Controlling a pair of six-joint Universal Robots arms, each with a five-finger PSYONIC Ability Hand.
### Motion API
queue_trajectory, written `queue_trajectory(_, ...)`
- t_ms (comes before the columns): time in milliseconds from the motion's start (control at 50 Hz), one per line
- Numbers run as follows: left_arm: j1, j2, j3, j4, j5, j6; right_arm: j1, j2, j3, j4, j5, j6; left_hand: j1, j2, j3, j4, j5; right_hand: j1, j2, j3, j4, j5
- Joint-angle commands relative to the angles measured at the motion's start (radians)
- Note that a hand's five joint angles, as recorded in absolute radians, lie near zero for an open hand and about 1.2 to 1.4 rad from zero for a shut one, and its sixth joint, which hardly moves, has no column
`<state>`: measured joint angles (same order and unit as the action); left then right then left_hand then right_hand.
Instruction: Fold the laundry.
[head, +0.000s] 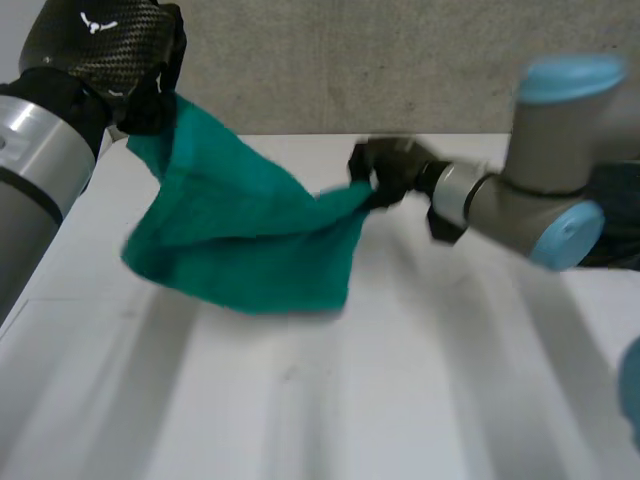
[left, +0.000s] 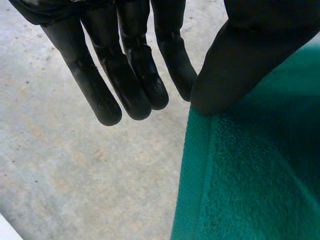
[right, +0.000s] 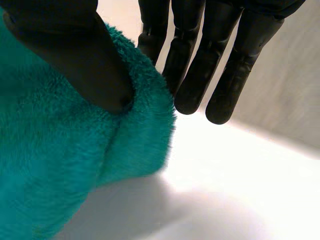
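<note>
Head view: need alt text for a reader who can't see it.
A green towel hangs spread over the white table, held between two black robot hands: the left hand pinches its higher corner, the right hand its lower one.

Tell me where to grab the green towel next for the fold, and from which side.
Probably the free lower corner of the green towel, approached from the robot's right. The left hand and right hand pinch its upper corners, so it hangs spread over the table, and that corner dangles unobstructed, nearest the right hand.
</note>
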<state>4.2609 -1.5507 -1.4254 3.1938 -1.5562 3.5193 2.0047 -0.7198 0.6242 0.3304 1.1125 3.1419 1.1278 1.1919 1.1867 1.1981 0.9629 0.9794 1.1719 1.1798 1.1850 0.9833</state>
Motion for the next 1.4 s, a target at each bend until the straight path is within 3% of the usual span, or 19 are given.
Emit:
queue_trajectory(20,0.04,-0.029,0.046,0.047,-0.045,-0.036,-0.092,-0.317,0.135,-0.085,0.036,-0.066,0.268,0.204,0.21,0.198,0.259,0.417,0.224,0.217,0.211,0.238)
queue_trajectory(200,0.04,0.056,0.0,0.041,-0.053,-0.158,-0.089,-0.605,0.296,-0.07,0.038,-0.216,0.268,0.204,0.21,0.198,0.259,0.417,0.224,0.217,0.211,0.238)
queue_trajectory(420,0.04,0.198,-0.089,0.025,-0.048,-0.246,-0.084,-0.702,0.281,-0.011,0.046,-0.243,0.268,0.204,0.21,0.198,0.259,0.417,0.224,0.217,0.211,0.238)
queue_trajectory(500,0.057,0.192,-0.128,0.026,-0.05,-0.261,-0.069,-0.643,0.243,0.007,0.047,-0.246,0.268,0.204,0.21,0.198,0.259,0.417,0.224,0.217,0.211,0.238)
queue_trajectory(580,0.095,0.144,-0.167,0.032,-0.051,-0.264,-0.031,-0.462,0.161,0.028,0.058,-0.281,0.268,0.204,0.21,0.198,0.259,0.417,0.224,0.217,0.211,0.238)
queue_trajectory(680,0.166,-0.041,-0.181,0.041,-0.05,-0.286,0.017,-0.221,0.04,0.097,0.07,-0.364,0.268,0.204,0.21,0.198,0.259,0.417,0.224,0.217,0.211,0.238)
queue_trajectory(800,0.18,-0.279,-0.124,0.124,-0.074,-0.287,0.063,0.002,-0.026,0.09,0.061,-0.385,0.248,0.184,0.19,0.178,0.239,0.398,0.205,0.197,0.192,0.219)
queue_trajectory(820,0.181,-0.337,-0.098,0.141,-0.091,-0.286,0.074,0.054,-0.043,0.075,0.063,-0.385,0.109,0.045,0.05,0.039,0.099,-0.085,-0.278,-0.285,-0.291,-0.264)
queue_trajectory(840,0.181,-0.338,-0.098,0.141,-0.091,-0.286,0.077,0.075,-0.052,0.064,0.064,-0.385,0.107,0.043,0.048,0.037,0.098,-0.352,-0.544,-0.552,-0.557,-0.53)
queue_trajectory(860,0.198,-0.415,-0.051,0.149,-0.122,-0.286,0.091,0.106,-0.064,0.04,0.075,-0.385,-0.297,-0.361,-0.356,-0.367,-0.306,-0.805,-0.997,-1.005,-1.011,-0.983)
queue_trajectory(880,0.211,-0.455,-0.02,0.146,-0.14,-0.284,0.109,0.118,-0.08,0.021,0.096,-0.387,-0.615,-0.679,-0.673,-0.685,-0.624,-0.805,-0.997,-1.005,-1.011,-0.983)
queue_trajectory(920,0.221,-0.477,0.012,0.14,-0.156,-0.274,0.123,0.099,-0.077,0.007,0.128,-0.373,-0.953,-1.017,-1.012,-1.024,-0.963,-0.805,-0.997,-1.005,-1.011,-0.983)
queue_trajectory(980,0.221,-0.464,0.006,0.136,-0.153,-0.266,0.121,0.047,-0.057,0.007,0.17,-0.373,-0.953,-1.017,-1.012,-1.024,-0.963,-0.805,-0.997,-1.005,-1.011,-0.983)
queue_trajectory(1140,0.188,-0.278,-0.157,0.143,-0.122,-0.241,0.101,-0.3,0.248,0.013,0.326,-0.39,-0.953,-1.017,-1.012,-1.024,-0.963,-0.805,-0.997,-1.005,-1.011,-0.983)
queue_trajectory(1240,0.114,-0.172,-0.315,0.143,-0.076,-0.191,0.054,-0.414,0.492,0.033,0.32,-0.396,-0.909,-0.973,-0.967,-0.979,-0.918,-0.805,-0.997,-1.005,-1.011,-0.983)
queue_trajectory(1400,-0.05,-0.193,-0.458,0.141,-0.088,-0.111,0.02,-0.566,0.92,-0.02,0.299,-0.41,-0.888,-0.952,-0.947,-0.958,-0.898,-0.805,-0.997,-1.005,-1.011,-0.983)
